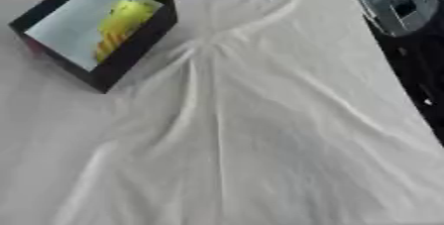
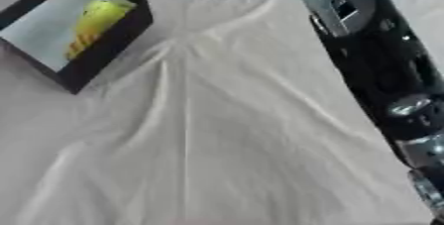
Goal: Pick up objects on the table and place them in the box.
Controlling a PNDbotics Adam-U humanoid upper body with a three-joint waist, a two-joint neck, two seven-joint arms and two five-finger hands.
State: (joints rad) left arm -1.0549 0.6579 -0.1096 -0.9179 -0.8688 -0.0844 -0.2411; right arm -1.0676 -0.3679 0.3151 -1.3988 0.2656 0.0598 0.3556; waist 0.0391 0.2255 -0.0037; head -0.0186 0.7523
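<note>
A black box (image 1: pixel 130 55) with a pale inside stands at the table's far left. In it lies a yellow object (image 1: pixel 120 23) with orange stripes at its lower end. My right arm (image 2: pixel 381 70), black with silver parts, runs down the right edge of the right eye view, over the table. What shows of my right hand (image 2: pixel 422 169) sits at the upper right, off the cloth and touching none of the task's things. I see no loose object on the cloth. My left hand shows in neither view.
A wrinkled white cloth (image 1: pixel 251 140) covers the table, with folds running from near the box toward the front. A grey part of my right arm (image 1: pixel 395 1) hangs over the table's far right corner. More cloth lies beyond the arm.
</note>
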